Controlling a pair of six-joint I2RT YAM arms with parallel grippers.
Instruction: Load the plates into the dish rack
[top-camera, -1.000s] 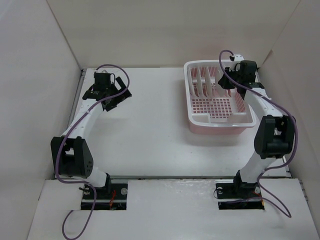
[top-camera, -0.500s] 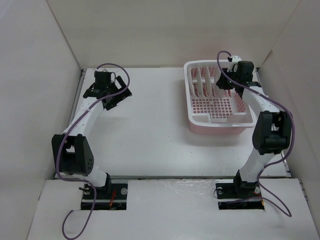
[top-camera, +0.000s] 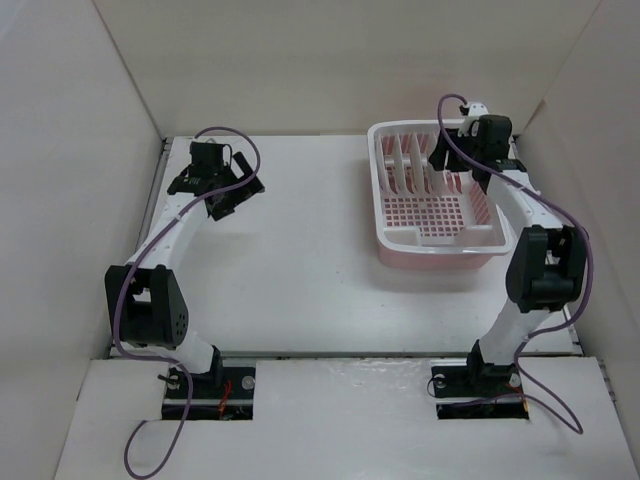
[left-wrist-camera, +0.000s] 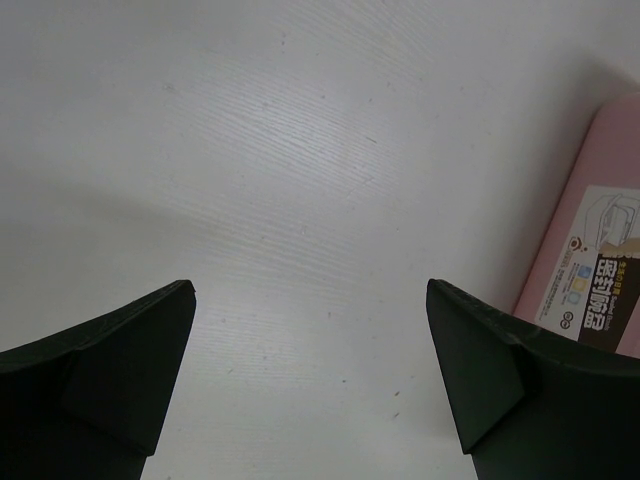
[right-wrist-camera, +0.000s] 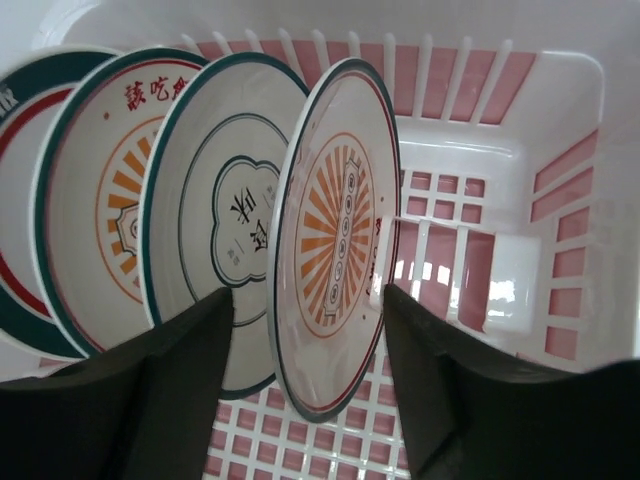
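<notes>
Plates stand on edge inside the dish rack (top-camera: 440, 250).
Four stand in a row in the rack: a red-and-green-rimmed plate (right-wrist-camera: 15, 200), a sunburst plate (right-wrist-camera: 110, 190), the motif plate (right-wrist-camera: 235, 215) and a second sunburst plate (right-wrist-camera: 335, 240). The right gripper (right-wrist-camera: 308, 292) reaches into the rack, jaws spread either side of that last plate. The left gripper (left-wrist-camera: 308, 290), jaws apart, hangs well left of the rack.

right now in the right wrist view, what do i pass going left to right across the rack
red-banded plate → sunburst plate with red characters → motif plate → second sunburst plate → dish rack right wall
</notes>
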